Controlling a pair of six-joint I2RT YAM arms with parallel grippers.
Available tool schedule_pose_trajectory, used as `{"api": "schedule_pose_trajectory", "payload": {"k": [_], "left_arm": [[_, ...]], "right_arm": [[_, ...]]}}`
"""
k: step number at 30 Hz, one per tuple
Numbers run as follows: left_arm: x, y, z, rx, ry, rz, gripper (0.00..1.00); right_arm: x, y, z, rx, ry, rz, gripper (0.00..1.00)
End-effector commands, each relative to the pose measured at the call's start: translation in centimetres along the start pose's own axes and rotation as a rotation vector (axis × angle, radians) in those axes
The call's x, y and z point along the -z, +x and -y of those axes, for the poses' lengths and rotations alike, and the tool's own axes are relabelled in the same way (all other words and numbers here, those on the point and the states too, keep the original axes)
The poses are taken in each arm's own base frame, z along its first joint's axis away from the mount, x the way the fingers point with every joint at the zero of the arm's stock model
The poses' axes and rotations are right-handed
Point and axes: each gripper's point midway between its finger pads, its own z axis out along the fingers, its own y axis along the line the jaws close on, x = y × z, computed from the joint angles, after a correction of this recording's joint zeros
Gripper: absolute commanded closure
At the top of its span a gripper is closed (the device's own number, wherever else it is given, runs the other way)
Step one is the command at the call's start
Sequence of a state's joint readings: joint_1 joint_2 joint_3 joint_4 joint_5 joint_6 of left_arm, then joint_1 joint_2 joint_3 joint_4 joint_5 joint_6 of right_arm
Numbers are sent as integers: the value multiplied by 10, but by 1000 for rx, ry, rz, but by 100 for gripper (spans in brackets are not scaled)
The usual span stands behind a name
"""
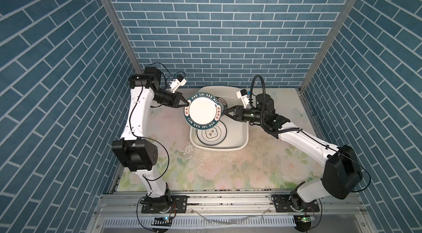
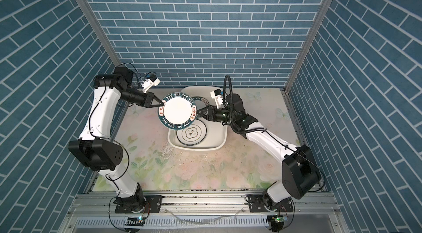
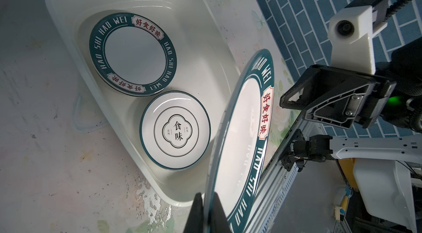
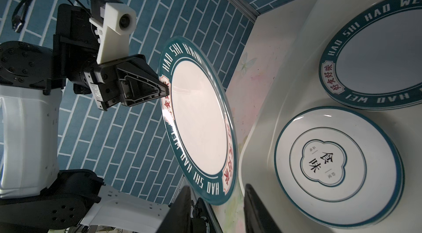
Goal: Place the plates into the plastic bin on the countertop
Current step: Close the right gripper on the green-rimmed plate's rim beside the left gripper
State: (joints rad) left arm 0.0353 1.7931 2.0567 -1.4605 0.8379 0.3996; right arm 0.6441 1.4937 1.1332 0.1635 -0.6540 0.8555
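In both top views, at centre frame, the left claw (image 1: 187, 104) is clamped tight on the rim of a green-lettered plate (image 1: 202, 111). The plate is held above the left edge of the plastic bin (image 1: 242, 133) on the worktop (image 1: 228, 170). The right claw (image 1: 224, 113) stands partly open at the plate's opposite rim, gripping nothing, and inside the bin lie a ringed plate (image 1: 211, 138) and a second lettered plate (image 3: 132, 53).

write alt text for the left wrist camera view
The left gripper pinches the rim of a green-lettered plate, seen at a steep angle in the foreground. Behind it the plastic bin holds a matching lettered plate and a ringed plate with black characters. The right gripper stands open by the held plate's far rim.
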Motion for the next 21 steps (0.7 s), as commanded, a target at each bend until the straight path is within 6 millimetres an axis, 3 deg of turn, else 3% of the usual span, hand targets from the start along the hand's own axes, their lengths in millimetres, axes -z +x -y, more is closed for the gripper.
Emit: {"api": "schedule_pose_trajectory", "payload": {"k": [1,21], "left_arm": [[10,-6,24,-51,20,36,100],[8,-2,42,-71,55,33,100]], "right_arm": [[-3,-7,-8,44,-8,10,62],[-12,-3,-8,43,-17,-9,66]]}}
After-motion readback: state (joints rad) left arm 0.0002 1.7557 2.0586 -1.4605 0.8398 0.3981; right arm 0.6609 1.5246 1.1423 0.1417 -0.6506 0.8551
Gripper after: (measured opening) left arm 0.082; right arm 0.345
